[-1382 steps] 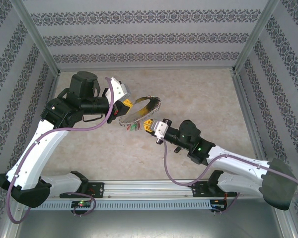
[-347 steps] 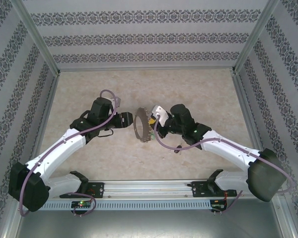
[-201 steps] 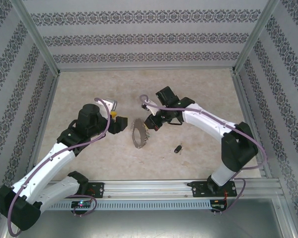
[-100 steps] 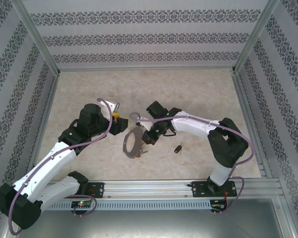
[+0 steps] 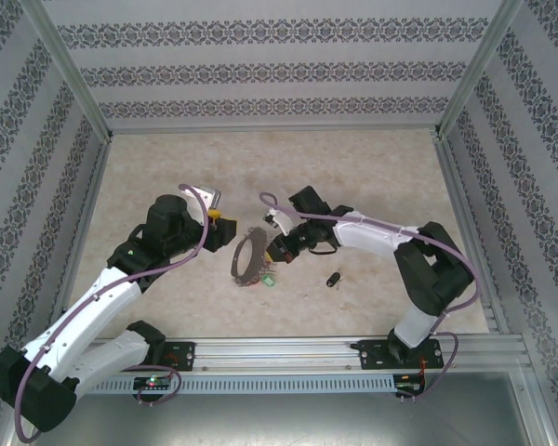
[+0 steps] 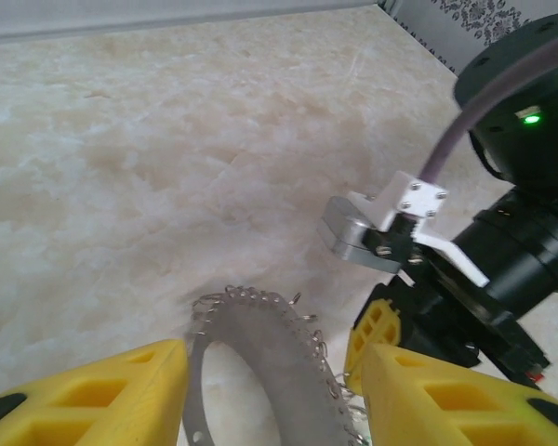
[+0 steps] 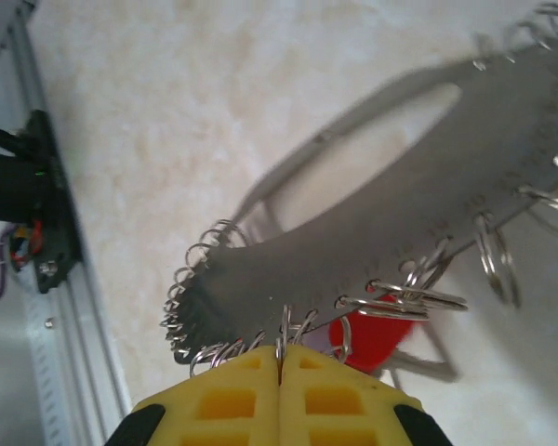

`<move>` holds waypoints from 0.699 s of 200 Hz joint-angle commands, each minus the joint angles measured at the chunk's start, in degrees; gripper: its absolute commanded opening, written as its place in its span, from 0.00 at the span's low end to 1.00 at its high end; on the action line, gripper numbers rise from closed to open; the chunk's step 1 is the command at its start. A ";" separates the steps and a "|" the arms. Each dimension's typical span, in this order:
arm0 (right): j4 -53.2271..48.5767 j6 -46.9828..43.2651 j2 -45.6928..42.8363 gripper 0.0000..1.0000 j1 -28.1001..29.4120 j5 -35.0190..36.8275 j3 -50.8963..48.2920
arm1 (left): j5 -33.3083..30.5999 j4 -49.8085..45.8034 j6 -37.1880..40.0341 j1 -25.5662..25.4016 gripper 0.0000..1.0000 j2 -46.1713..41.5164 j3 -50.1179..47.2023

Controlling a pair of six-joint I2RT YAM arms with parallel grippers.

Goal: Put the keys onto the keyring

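The right end effector (image 7: 281,358) is pinching, fingers pressed together, what looks like one of the small wire loops along the bumpy edge of the keyring (image 7: 400,218). The ring is tilting up from the surface (image 5: 372,177) between the two arms. The left end effector (image 6: 270,367) is held up clear of the ring with its yellow fingers (image 6: 93,390) apart and nothing between them. The red key (image 7: 372,339) is sitting just behind the ring's edge beside the right fingers (seemingly on a loop already, though that is unsure). The black key (image 5: 333,278) is lying on the surface well apart from the ring, toward the right arm.

The step in hand is probably passing the ring's support to the left arm. To do it well, the left fingers should be clamping the flat band squarely, not the springy loops, before the right lets go. The ring should be kept tilted, so the loops are facing the right arm when it is fetching the black key.
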 commanded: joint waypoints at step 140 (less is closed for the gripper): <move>13.12 -10.96 -25.63 0.00 -1.55 6.95 -8.90 | 22.42 1.22 24.63 0.45 0.50 -0.33 1.73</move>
